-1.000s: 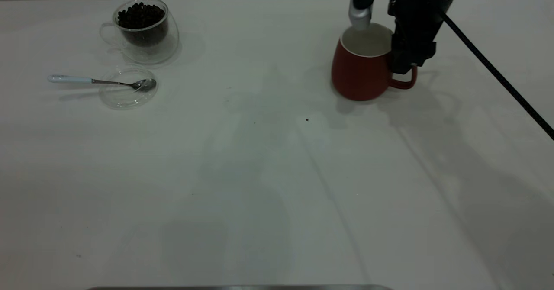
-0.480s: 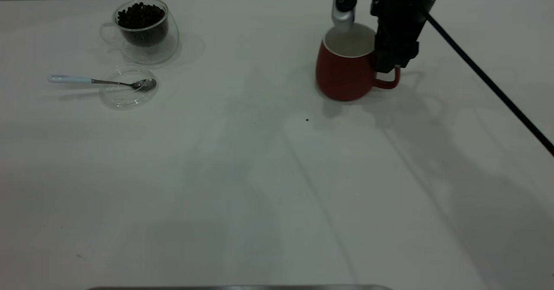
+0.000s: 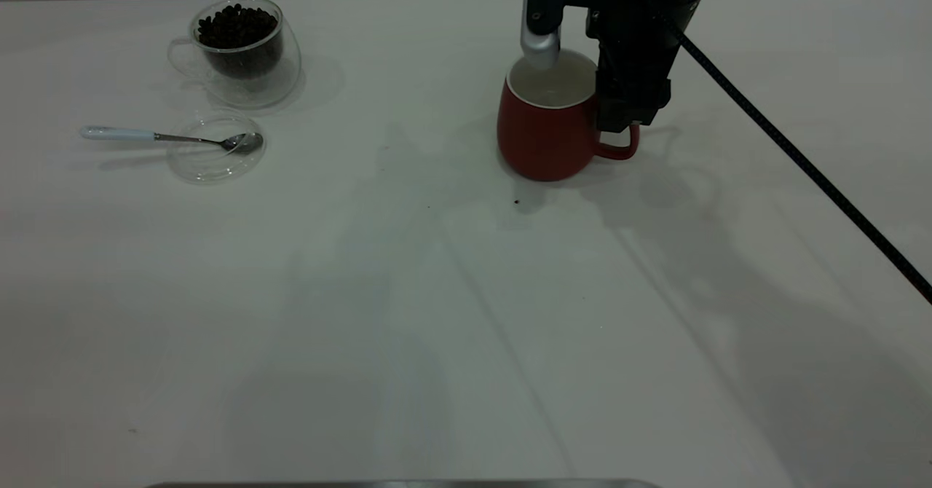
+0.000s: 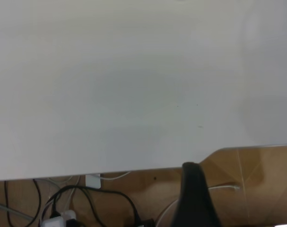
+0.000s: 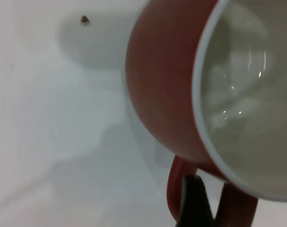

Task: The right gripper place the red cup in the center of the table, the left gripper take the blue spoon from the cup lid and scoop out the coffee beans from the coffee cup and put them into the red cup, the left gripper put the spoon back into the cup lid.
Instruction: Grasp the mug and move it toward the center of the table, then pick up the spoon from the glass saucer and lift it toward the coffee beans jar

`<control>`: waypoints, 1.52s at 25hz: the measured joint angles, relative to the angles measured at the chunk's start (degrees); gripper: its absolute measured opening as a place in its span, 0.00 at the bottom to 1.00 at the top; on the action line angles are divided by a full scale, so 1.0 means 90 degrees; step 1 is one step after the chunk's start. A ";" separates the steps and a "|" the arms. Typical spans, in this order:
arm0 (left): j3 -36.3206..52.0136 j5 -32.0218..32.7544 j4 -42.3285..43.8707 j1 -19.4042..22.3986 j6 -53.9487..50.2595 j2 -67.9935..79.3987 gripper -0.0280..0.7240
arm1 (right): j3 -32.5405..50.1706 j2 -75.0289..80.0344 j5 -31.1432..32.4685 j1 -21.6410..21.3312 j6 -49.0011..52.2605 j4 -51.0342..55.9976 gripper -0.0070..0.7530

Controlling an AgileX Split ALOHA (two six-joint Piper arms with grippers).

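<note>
The red cup (image 3: 542,142) is upright right of the table's (image 3: 437,328) middle, with its handle to the right. My right gripper (image 3: 582,95) is shut on it from above: the silver finger (image 3: 540,54) is at the rim and the black finger (image 5: 193,198) goes through the handle loop of the red cup (image 5: 162,90). At the far left stands the glass coffee cup (image 3: 244,54) with the coffee beans (image 3: 237,25) heaped inside. In front of it the blue spoon (image 3: 167,137) lies with its bowl in the cup lid (image 3: 211,160). The left gripper (image 4: 193,194) is parked over the table's edge.
One stray bean (image 3: 517,201) lies just in front of the red cup and shows as a stray bean (image 5: 85,20) in the right wrist view. The right arm's black cable (image 3: 801,160) runs diagonally across the right side. Cables hang beyond the table's edge (image 4: 86,198).
The right gripper has carried the red cup leftward toward the table's middle and slightly nearer. The spoon, lid and coffee cup have not moved.
</note>
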 joint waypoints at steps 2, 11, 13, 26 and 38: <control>0.0000 0.0000 0.0000 0.0000 0.0000 0.0000 0.82 | 0.0000 0.0000 0.0000 0.0056 0.0000 0.0012 0.73; 0.0000 0.0000 0.0000 0.0000 0.0000 0.0000 0.82 | 0.0000 0.0000 0.0018 0.0259 0.0000 0.0156 0.73; 0.0000 0.0000 0.0000 0.0000 0.0000 0.0000 0.82 | 0.0000 0.0000 0.0017 0.0310 0.0000 0.0180 0.73; 0.0000 0.0005 0.0000 0.0000 0.0000 0.0000 0.82 | 0.0000 -0.0249 0.0395 0.0498 0.0583 0.0096 0.73; 0.0000 0.0005 0.0000 0.0000 0.0000 0.0000 0.82 | 0.0000 -0.3052 0.4098 0.0266 0.3571 -0.1163 0.73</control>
